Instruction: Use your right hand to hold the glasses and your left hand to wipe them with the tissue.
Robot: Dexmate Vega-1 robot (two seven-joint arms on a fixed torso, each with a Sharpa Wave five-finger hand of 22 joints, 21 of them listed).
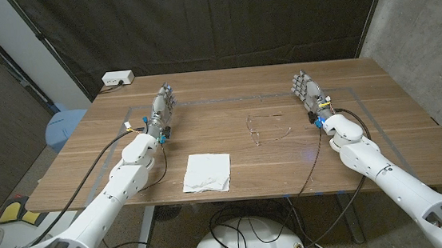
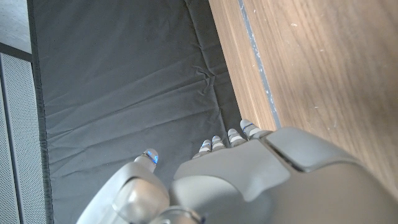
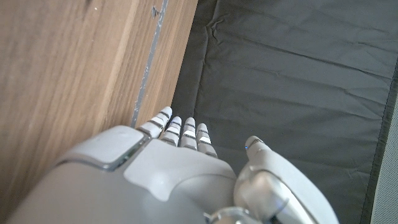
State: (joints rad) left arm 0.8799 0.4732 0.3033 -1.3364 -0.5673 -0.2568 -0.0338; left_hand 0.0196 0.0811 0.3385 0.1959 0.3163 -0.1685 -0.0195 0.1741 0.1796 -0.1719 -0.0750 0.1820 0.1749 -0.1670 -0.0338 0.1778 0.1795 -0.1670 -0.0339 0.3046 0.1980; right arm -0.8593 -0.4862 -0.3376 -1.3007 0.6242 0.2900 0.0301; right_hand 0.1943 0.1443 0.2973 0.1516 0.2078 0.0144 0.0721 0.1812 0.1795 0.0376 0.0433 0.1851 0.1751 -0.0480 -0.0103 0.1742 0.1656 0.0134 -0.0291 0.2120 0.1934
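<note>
A pair of thin clear-framed glasses [image 1: 265, 129] lies on the wooden table [image 1: 234, 179] near its middle. A white tissue [image 1: 207, 172] lies unfolded closer to the front edge, left of the glasses. My left hand [image 1: 164, 104] stands at the far left of the table with fingers stretched out and nothing in it; its palm [image 2: 273, 180] faces the left wrist camera. My right hand [image 1: 307, 89] stands at the far right, fingers straight and apart, holding nothing; its palm [image 3: 143, 180] faces the right wrist camera. Both hands are well away from the glasses and the tissue.
A dark curtain [image 1: 212, 20] hangs behind the table. A white power strip [image 1: 117, 78] sits on the back left corner. A blue round object [image 1: 64, 126] stands off the table's left side. Thin tape lines [image 1: 203, 101] mark a rectangle on the tabletop.
</note>
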